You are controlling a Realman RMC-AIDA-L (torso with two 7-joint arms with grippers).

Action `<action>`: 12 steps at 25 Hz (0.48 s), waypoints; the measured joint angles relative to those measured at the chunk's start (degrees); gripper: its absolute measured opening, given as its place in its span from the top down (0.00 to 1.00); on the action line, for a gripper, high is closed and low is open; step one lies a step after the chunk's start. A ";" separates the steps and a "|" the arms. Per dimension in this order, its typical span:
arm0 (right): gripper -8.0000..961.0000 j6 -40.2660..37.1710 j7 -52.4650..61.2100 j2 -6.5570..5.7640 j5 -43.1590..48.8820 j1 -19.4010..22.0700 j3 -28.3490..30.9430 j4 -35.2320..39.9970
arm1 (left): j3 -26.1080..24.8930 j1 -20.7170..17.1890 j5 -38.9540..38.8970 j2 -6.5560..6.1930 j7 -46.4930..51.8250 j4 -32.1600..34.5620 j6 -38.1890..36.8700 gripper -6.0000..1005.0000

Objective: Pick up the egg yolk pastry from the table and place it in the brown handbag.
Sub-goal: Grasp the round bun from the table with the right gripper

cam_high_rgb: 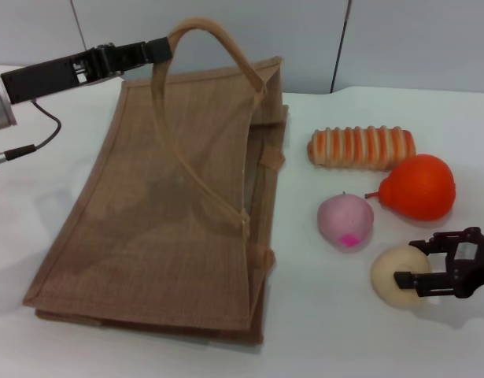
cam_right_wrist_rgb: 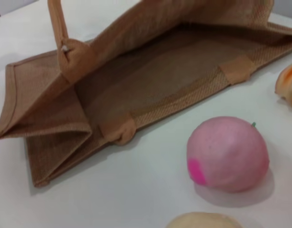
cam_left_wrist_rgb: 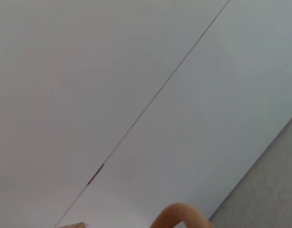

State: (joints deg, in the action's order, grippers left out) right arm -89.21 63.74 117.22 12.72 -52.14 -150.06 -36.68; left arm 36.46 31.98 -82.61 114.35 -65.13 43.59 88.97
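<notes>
The egg yolk pastry (cam_high_rgb: 387, 277), a pale cream round bun, lies on the white table at the front right. It also shows at the edge of the right wrist view (cam_right_wrist_rgb: 202, 221). My right gripper (cam_high_rgb: 408, 263) is open, its black fingers straddling the pastry's right part. The brown handbag (cam_high_rgb: 163, 205) lies on the left half of the table, and its open mouth faces the food (cam_right_wrist_rgb: 174, 66). My left gripper (cam_high_rgb: 161, 49) is shut on one handle (cam_high_rgb: 218, 39) at the back and holds the bag's upper side lifted. The handle's loop shows in the left wrist view (cam_left_wrist_rgb: 181, 216).
A pink peach-like ball (cam_high_rgb: 345, 220) sits between the pastry and the bag mouth, also in the right wrist view (cam_right_wrist_rgb: 226, 153). An orange pear-shaped fruit (cam_high_rgb: 419, 187) and an orange-striped bread roll (cam_high_rgb: 361, 147) lie behind it. A grey wall stands at the back.
</notes>
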 joint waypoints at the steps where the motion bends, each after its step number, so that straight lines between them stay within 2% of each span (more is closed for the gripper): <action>1: 0.18 -0.01 -0.07 -0.03 0.02 0.00 0.18 -0.08 | 0.00 0.00 0.00 0.00 0.00 0.00 0.01 0.88; 5: 0.26 -0.03 -0.10 -0.12 0.13 -0.04 0.37 -0.20 | 0.01 0.01 0.04 0.00 0.00 0.00 0.01 0.88; 12: 0.32 -0.05 -0.12 -0.26 0.05 -0.02 0.47 -0.24 | 0.02 0.01 0.09 0.00 0.05 0.00 0.11 0.88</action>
State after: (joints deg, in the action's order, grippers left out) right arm -89.25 63.62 116.96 12.77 -52.16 -149.59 -36.92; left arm 36.47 31.99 -82.53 114.35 -65.08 43.59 89.08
